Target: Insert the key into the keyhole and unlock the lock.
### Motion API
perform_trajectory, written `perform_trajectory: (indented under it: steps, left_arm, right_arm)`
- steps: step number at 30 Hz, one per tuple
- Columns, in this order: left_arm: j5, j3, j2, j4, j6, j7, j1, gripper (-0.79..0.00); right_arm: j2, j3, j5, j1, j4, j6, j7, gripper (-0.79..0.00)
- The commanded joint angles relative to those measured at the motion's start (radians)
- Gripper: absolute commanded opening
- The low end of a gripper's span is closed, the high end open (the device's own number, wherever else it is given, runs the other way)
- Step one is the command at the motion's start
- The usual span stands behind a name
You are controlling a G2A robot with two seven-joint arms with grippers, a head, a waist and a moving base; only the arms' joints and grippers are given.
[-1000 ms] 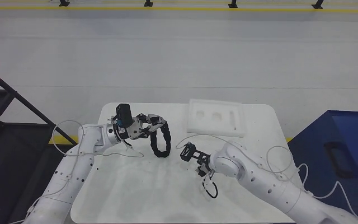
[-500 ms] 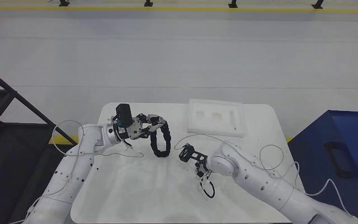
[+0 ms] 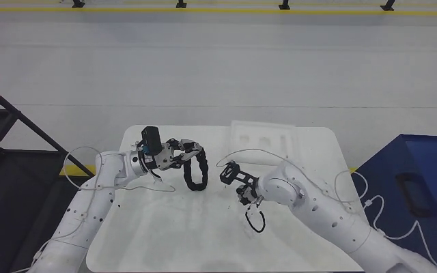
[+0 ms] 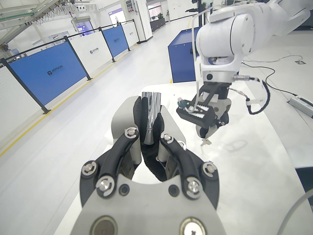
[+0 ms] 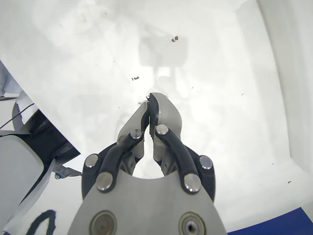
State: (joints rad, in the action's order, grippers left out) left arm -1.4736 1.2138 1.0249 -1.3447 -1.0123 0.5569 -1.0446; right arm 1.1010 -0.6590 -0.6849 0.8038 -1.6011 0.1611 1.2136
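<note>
Clamping lock (image 4: 151,110) in closed left end effector (image 4: 149,125) over bench (image 4: 244,172); pinching key (image 4: 206,142) in closed right end effector (image 5: 149,102), apart from lock. Square key blade to keyhole, push straight, then turn gently.

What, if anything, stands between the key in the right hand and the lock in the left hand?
Nothing visible: the key, pinched in the right hand, hangs above the table, apart from the lock clamped in the left hand.

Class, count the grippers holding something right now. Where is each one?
2. The left gripper clamps the lock over the table's left side; the right gripper pinches the key low above the table's middle.
</note>
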Motion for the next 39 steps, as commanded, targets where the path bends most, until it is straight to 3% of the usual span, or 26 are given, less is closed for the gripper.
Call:
perform_trajectory:
  steps: [1, 7, 15, 23, 39]
  left_arm:
    - [0.0, 0.0, 0.0, 0.0, 0.0, 0.0, 0.0, -0.785]
    - [0.0, 0.0, 0.0, 0.0, 0.0, 0.0, 0.0, -0.785]
    - [0.0, 0.0, 0.0, 0.0, 0.0, 0.0, 0.0, -0.785]
    - [0.0, 0.0, 0.0, 0.0, 0.0, 0.0, 0.0, -0.785]
    - [0.0, 0.0, 0.0, 0.0, 0.0, 0.0, 0.0, -0.785]
  right_arm:
    - [-0.016, -0.056, 0.016, 0.017, -0.046, -0.009, 0.011, -0.785]
    - [-0.056, -0.211, 0.046, 0.066, -0.118, -0.011, 0.029, -0.785]
    - [-0.072, -0.327, 0.09, 0.068, -0.043, -0.018, -0.049, -0.785]
    - [-0.067, -0.365, 0.121, -0.021, 0.161, -0.006, -0.081, -0.785]
    - [-0.016, -0.292, 0.177, -0.171, 0.602, 0.033, -0.21, -0.785]
